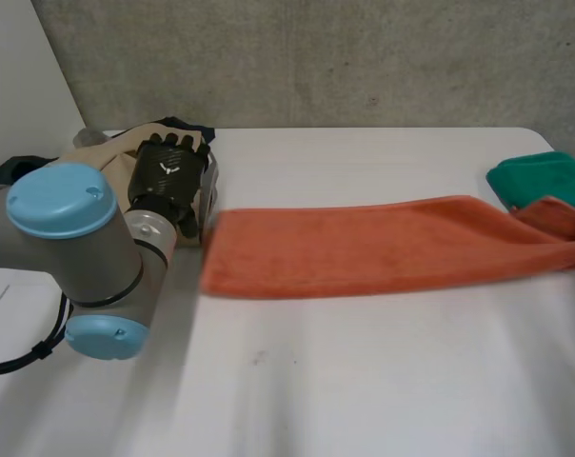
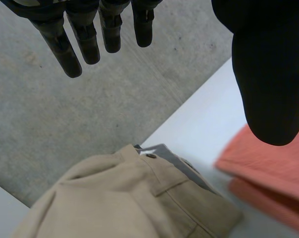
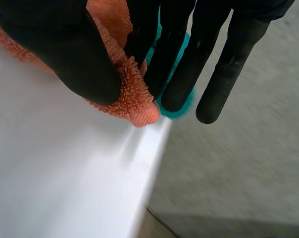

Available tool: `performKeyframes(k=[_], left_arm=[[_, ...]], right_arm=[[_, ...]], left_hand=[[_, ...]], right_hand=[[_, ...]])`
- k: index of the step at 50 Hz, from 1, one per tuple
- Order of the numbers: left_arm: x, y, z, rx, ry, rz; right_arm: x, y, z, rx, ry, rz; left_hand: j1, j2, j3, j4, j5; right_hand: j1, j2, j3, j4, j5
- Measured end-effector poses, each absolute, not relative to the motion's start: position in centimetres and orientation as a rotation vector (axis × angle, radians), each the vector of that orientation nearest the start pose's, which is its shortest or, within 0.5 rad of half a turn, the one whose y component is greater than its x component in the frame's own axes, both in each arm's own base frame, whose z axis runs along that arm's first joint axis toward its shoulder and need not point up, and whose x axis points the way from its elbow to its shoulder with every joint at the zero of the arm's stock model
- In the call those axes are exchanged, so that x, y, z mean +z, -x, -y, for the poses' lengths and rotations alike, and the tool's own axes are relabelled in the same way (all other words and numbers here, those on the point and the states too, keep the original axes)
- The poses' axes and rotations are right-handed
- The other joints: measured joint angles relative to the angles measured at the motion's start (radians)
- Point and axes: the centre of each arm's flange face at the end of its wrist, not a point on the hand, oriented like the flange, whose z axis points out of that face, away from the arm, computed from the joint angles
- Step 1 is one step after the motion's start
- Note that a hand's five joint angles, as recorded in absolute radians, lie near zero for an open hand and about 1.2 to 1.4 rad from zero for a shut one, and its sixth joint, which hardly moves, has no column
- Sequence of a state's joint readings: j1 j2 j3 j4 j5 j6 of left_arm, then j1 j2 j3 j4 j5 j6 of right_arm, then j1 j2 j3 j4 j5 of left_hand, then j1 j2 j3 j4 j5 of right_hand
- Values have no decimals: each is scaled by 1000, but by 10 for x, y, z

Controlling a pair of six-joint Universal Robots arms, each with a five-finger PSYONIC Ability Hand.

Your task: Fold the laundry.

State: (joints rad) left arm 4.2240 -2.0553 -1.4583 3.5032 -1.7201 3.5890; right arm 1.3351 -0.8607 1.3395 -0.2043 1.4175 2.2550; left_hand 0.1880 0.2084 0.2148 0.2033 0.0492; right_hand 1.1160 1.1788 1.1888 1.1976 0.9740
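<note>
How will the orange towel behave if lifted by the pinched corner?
Likely floppy: the orange towel lies limp, so it should drape from the right hand. Its looped terry probably resists slipping. Its length may drag across the table.

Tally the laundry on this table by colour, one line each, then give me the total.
Orange: 1, the orange towel
Teal: 1, the teal cloth
Beige: 1, the beige trousers
Total: 3; a dark scrap behind the trousers may be a fourth.
</note>
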Motion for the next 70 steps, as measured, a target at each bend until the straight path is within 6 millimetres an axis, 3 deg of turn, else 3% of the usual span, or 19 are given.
performKeyframes(k=[5,7,9,13,17,18,24,30,34,35,40,44,51,53,58,61,62,64,70], left_arm=[[218,289,293,-2187,-821,-1989],[221,288,291,-2195,-816,-1987],[223,287,289,-2201,-810,-1987],[226,285,286,-2211,-798,-1993],[229,284,282,-2228,-782,-2003],[231,284,280,-2235,-777,-2006],[233,284,274,-2253,-767,-2022],[231,286,270,-2251,-780,-2034],[229,288,268,-2250,-790,-2039],[228,288,268,-2250,-791,-2040],[227,293,267,-2262,-798,-2049],[227,299,266,-2278,-811,-2052],[226,314,259,-2306,-858,-2052],[224,319,256,-2310,-879,-2056],[218,325,252,-2302,-909,-2068],[215,325,251,-2294,-919,-2076],[215,326,251,-2293,-919,-2076],[213,326,250,-2287,-924,-2081],[216,324,249,-2292,-917,-2076]], right_arm=[[156,-12,437,1371,-796,1860],[164,-15,437,1379,-820,1823],[172,-33,436,1430,-867,1786],[190,-95,428,1625,-996,1709],[204,-170,404,1856,-1166,1607],[207,-200,391,1945,-1242,1559],[201,-310,318,2234,-1603,1355],[157,-373,254,2309,-1943,1273],[127,-392,228,2288,-2092,1278],[122,-394,225,2280,-2114,1285],[112,-395,218,2242,-2117,1361],[128,-379,232,2213,-1961,1505],[158,-312,274,2049,-1597,1889],[154,-284,283,1933,-1501,2036],[136,-243,297,1747,-1388,2182],[128,-226,305,1675,-1356,2188],[127,-224,306,1669,-1353,2186],[124,-214,313,1631,-1334,2162],[133,-210,329,1658,-1295,2048]], left_hand=[[0,0,0,0,0],[0,0,0,0,0],[0,0,0,0,0],[0,0,0,0,0],[0,0,0,0,0],[0,0,0,0,0],[0,0,0,0,0],[0,0,0,0,0],[0,0,0,0,0],[0,0,0,0,0],[0,0,0,0,0],[0,0,0,0,0],[0,0,0,0,0],[0,0,0,0,0],[0,0,0,0,0],[0,0,0,0,0],[0,0,0,0,0],[0,0,0,0,0],[0,0,0,0,0]], right_hand=[[0,0,1,0,6],[0,0,1,0,13],[0,0,1,1,13],[0,0,3,1,14],[0,0,6,1,14],[0,0,6,1,14],[0,0,6,1,14],[0,0,6,1,14],[0,0,6,1,14],[-9,-30,-29,-35,-9],[-806,-860,-850,-857,-812],[-889,-962,-974,-982,-925],[-889,-963,-974,-982,-925],[-889,-963,-974,-982,-925],[-837,-904,-911,-920,-875],[-435,-494,-512,-524,-485],[-419,-475,-494,-507,-469],[-143,-98,-117,-129,-88],[-84,-28,-1,-3,-5]])
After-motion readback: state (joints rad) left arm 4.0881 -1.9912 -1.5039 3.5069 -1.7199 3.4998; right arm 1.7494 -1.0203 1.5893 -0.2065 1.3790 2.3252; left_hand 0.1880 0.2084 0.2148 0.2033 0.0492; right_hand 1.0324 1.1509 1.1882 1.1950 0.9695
